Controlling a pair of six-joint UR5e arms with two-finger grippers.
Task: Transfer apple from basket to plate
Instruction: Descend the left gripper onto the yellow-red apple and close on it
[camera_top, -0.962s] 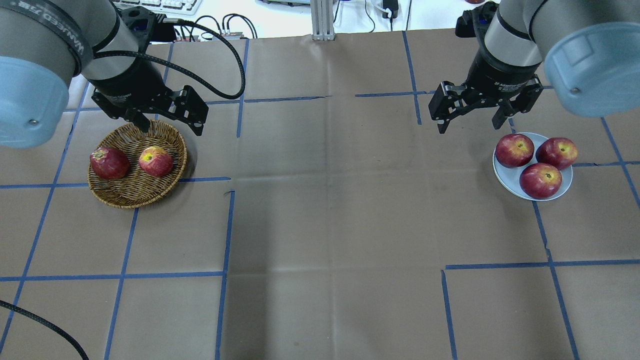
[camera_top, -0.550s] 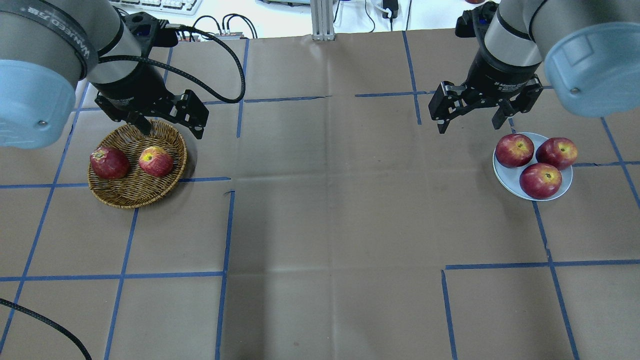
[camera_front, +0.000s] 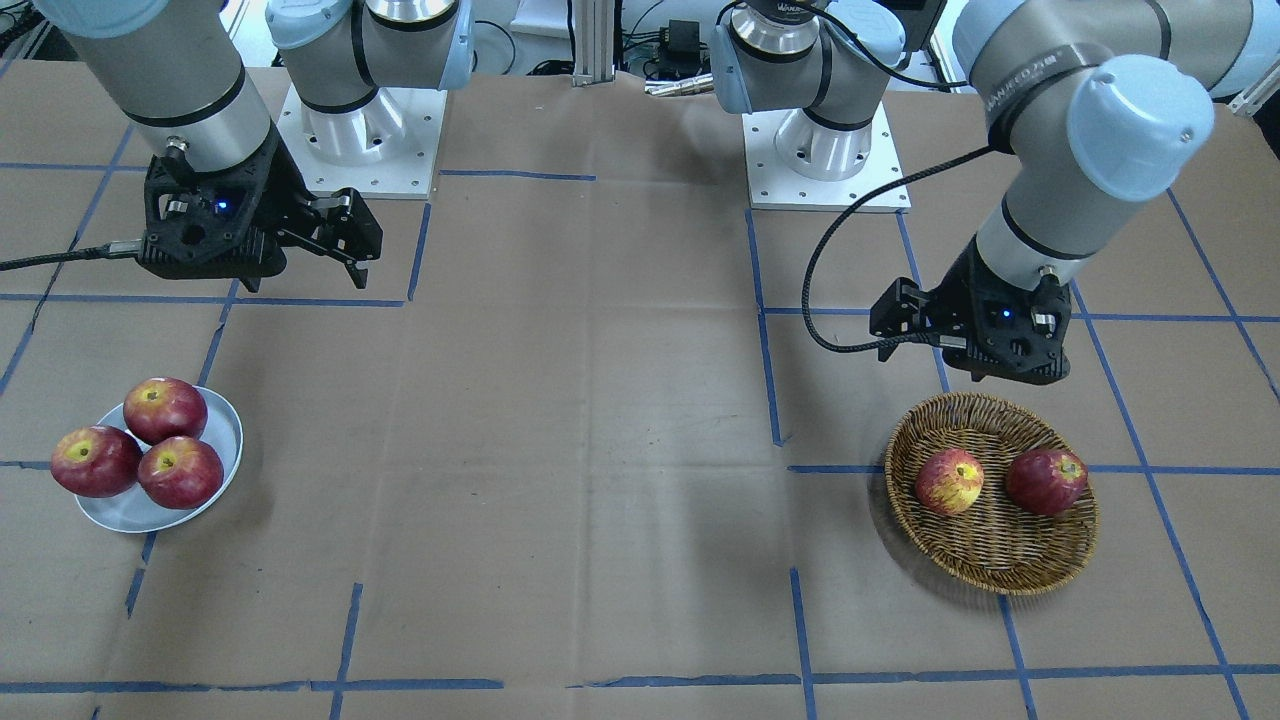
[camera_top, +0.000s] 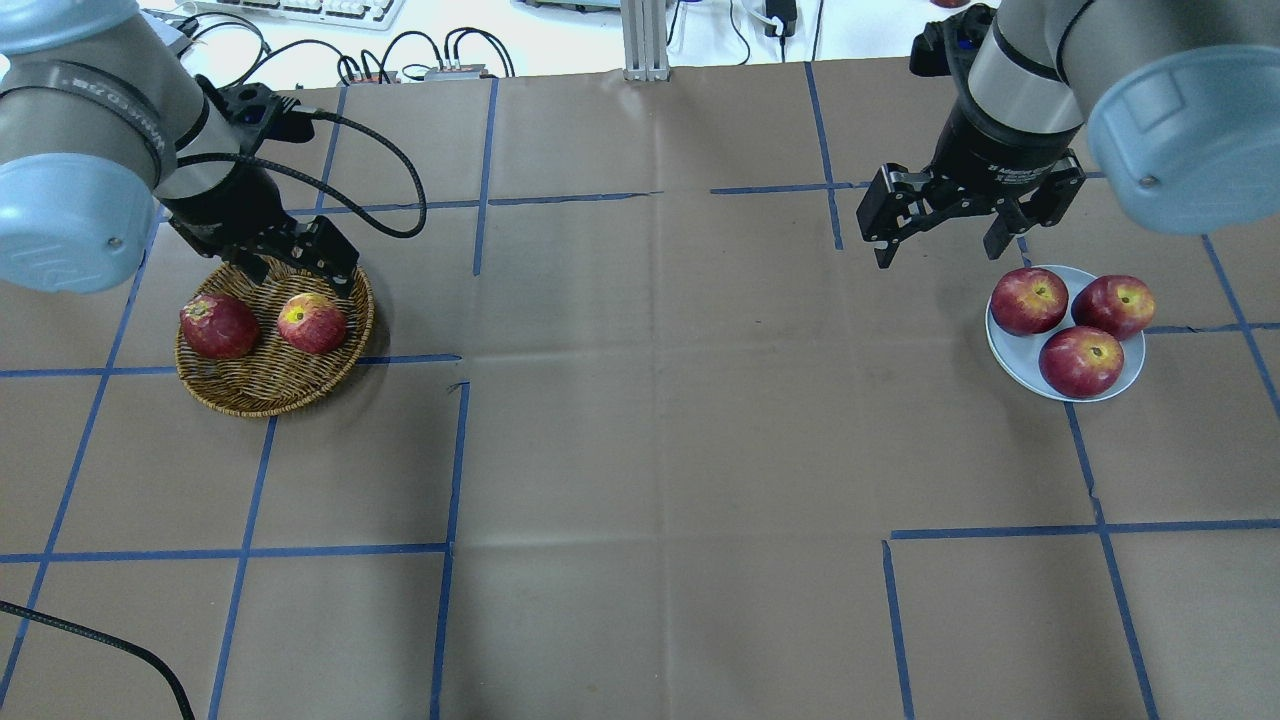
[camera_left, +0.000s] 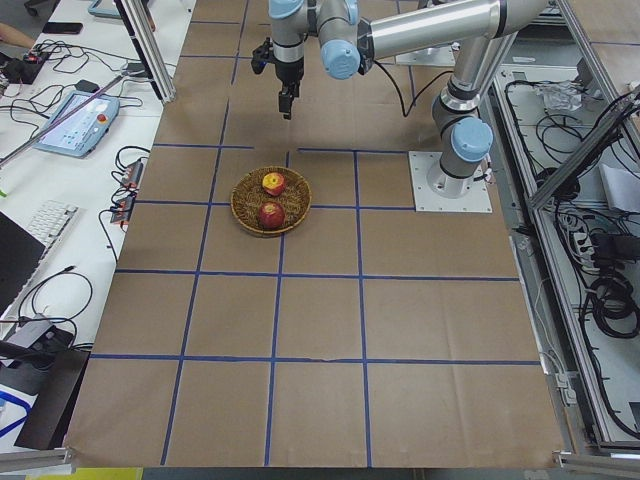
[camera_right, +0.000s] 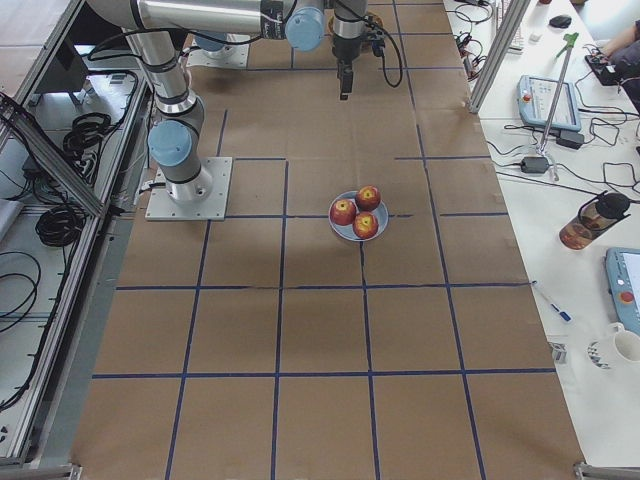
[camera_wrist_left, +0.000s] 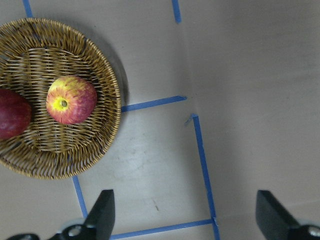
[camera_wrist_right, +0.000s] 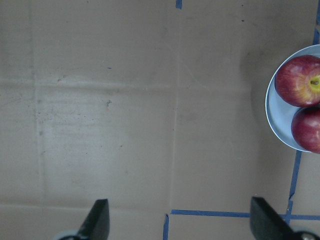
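The yellow-streaked apple (camera_top: 312, 322) lies in the wicker basket (camera_top: 275, 400) at the table's left, also in the front view (camera_front: 949, 481) and the left wrist view (camera_wrist_left: 71, 99). My left gripper (camera_top: 300, 275) is open and empty, over the basket's far rim, just behind the apple; its open fingertips (camera_wrist_left: 102, 210) frame the bare table beside the basket (camera_wrist_left: 116, 115). The pale plate (camera_top: 1010, 355) at the right holds three red apples. My right gripper (camera_top: 940, 250) is open and empty, up and left of the plate (camera_wrist_right: 276, 112).
A darker red apple (camera_top: 219, 325) lies in the basket left of the streaked one. The left arm's black cable (camera_top: 400, 190) loops behind the basket. Blue tape lines cross the brown table cover. Keyboards and cables lie beyond the far edge.
My left gripper has moved left and down toward the basket's far rim, still open. The right arm and all apples have not moved.
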